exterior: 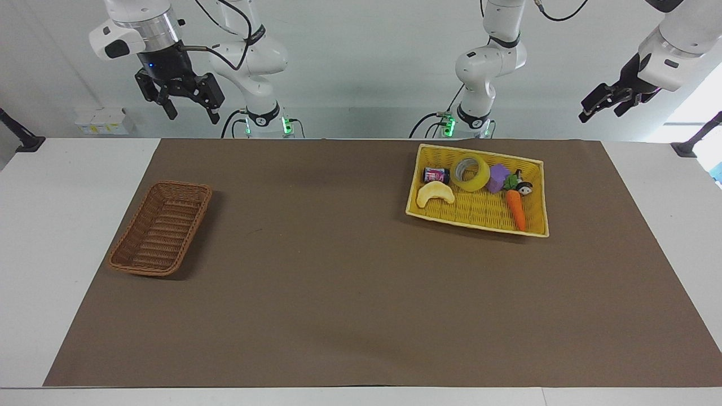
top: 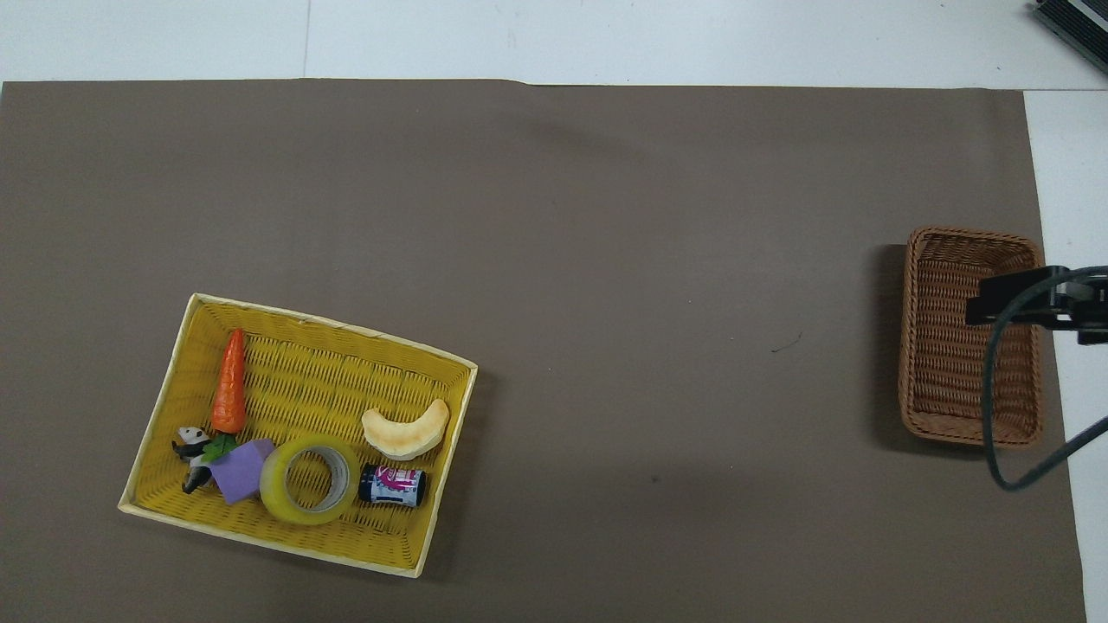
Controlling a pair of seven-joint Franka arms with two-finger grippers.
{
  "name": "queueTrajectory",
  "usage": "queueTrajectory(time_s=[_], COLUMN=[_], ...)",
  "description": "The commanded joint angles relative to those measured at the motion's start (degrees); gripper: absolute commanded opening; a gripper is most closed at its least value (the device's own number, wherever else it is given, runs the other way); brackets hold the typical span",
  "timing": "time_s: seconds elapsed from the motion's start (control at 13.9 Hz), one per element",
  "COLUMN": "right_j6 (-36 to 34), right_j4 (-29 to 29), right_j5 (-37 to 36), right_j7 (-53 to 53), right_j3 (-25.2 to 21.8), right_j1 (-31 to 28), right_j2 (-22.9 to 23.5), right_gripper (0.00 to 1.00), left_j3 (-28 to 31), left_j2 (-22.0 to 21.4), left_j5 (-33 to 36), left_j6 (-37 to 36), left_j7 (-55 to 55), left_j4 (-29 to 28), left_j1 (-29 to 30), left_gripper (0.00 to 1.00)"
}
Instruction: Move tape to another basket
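Note:
The tape (exterior: 471, 173) (top: 310, 478), a yellow roll with a pale core, lies in the bright yellow basket (exterior: 479, 225) (top: 286, 541) toward the left arm's end of the table. The brown wicker basket (exterior: 161, 227) (top: 911, 346) sits toward the right arm's end with nothing in it. My right gripper (exterior: 193, 115) hangs open high up near its base; in the overhead view one of its fingers (top: 1004, 298) shows over the wicker basket. My left gripper (exterior: 601, 110) is raised off the table's end, open and holding nothing, outside the overhead view.
Beside the tape in the yellow basket lie an orange carrot (exterior: 515, 208), a pale crescent toy (exterior: 435, 193), a purple block (exterior: 498, 177), a small can (exterior: 436, 175) and a panda figure (exterior: 524, 188). A brown mat (exterior: 338, 282) covers the table.

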Motion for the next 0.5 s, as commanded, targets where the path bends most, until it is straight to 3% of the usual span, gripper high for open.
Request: queueTrajectory(time_s=[0.0, 0.43], right_j6=[0.7, 0.6], right_j4=[-1.7, -1.9], right_j5=[-0.7, -0.6], right_j7=[-1.6, -7.6], right_j3=[0.4, 0.2], right_j1=[-0.6, -2.4], right_j2=[-1.4, -1.5], right_gripper=[1.00, 1.00], left_j3=[0.6, 0.6], left_j2=[-1.0, -1.0], left_j5=[-0.2, -0.2], left_j6=[-0.1, -0.1], left_j7=[-0.1, -0.1], left_j4=[-1.1, -1.1], left_j1=[-0.5, -0.5], left_gripper=[1.00, 1.00])
